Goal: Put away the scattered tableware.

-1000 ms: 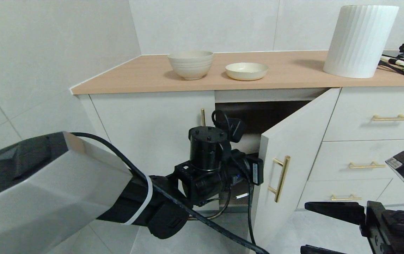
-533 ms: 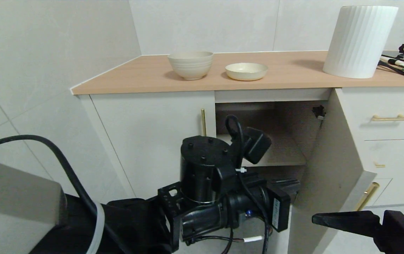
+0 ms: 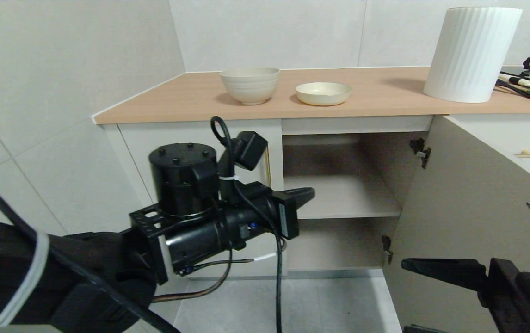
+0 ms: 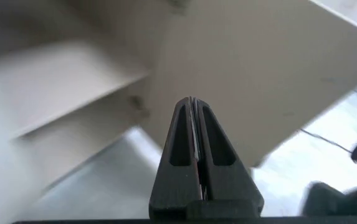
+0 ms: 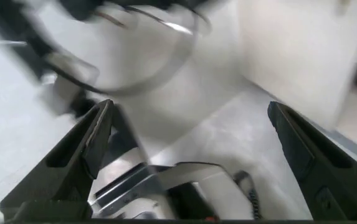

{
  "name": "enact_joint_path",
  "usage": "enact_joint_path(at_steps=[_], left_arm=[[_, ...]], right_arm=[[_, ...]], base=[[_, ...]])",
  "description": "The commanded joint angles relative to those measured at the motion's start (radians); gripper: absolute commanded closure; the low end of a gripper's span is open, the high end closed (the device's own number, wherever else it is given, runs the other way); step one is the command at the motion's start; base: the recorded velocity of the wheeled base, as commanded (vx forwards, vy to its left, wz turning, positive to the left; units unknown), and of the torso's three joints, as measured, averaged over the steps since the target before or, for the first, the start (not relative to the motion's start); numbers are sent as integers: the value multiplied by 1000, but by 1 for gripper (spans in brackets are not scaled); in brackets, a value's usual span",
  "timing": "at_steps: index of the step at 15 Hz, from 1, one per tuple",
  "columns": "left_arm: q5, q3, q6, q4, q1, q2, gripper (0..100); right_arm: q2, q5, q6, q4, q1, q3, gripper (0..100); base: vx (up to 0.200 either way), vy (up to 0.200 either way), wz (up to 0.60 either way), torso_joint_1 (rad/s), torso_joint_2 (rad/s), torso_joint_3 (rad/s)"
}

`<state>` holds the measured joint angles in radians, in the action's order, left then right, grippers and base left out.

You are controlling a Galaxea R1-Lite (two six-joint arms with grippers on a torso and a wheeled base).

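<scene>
Sitting near each other on the surface, the bowl and shallow dish are looking like glazed ceramic. I'm guessing rigid, slick, chippable, so I'm thinking pinch over the rim. Left tool is hanging clenched on nothing by the open cabinet, and right tool is gaping wide.

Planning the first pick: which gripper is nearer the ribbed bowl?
Left. The left gripper sits below the bowl by the open cabinet; the right gripper is lower, beside the door.
</scene>
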<state>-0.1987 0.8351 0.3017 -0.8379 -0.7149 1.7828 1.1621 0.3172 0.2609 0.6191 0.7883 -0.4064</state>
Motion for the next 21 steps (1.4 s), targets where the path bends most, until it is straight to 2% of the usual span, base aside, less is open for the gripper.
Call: enact_joint_path(at_steps=[1, 2, 3, 4, 5, 6, 10, 11, 14, 15, 17, 19, 21], left_arm=[[1, -67, -9, 79, 111, -175, 100], [1, -77, -38, 247, 178, -302, 100], [1, -76, -69, 379, 222, -382, 100], [-5, -73, -96, 488, 265, -450, 100], [-8, -73, -107, 551, 293, -493, 100], [-7, -77, -107, 583, 305, -526, 100], [-1, -97, -102, 591, 330, -557, 100], [-1, -94, -99, 591, 353, -551, 100], [-4, -93, -88, 591, 370, -553, 100], [-4, -83, -85, 588, 380, -549, 0], [-4, -70, -56, 582, 388, -553, 0], [1, -59, -55, 582, 410, -557, 0], [1, -59, -55, 582, 413, -563, 0]], right_arm=[[136, -87, -17, 1, -21, -63, 0], [188, -132, -51, -16, -26, -114, 0], [214, -156, -63, -70, -31, -161, 0], [240, -202, -66, -131, -49, -215, 0], [264, -239, -71, -170, -66, -261, 0], [292, -245, -100, -187, -100, -315, 0], [378, -253, -111, -199, -149, -460, 0], [384, -257, -106, -251, -152, -488, 0], [375, -280, -65, -383, -152, -532, 0], [373, -282, -37, -389, -152, -539, 0], [367, -293, -18, -391, -159, -537, 0], [367, -360, -18, -391, -162, -540, 0], [352, -382, -18, -400, -169, -549, 0]], base=[[0, 0, 0, 0, 0, 0], [0, 0, 0, 0, 0, 0], [0, 0, 0, 0, 0, 0], [0, 0, 0, 0, 0, 0], [0, 0, 0, 0, 0, 0], [0, 0, 0, 0, 0, 0], [0, 0, 0, 0, 0, 0], [0, 0, 0, 0, 0, 0], [0, 0, 0, 0, 0, 0], [0, 0, 0, 0, 0, 0], [0, 0, 0, 0, 0, 0], [0, 0, 0, 0, 0, 0], [0, 0, 0, 0, 0, 0]])
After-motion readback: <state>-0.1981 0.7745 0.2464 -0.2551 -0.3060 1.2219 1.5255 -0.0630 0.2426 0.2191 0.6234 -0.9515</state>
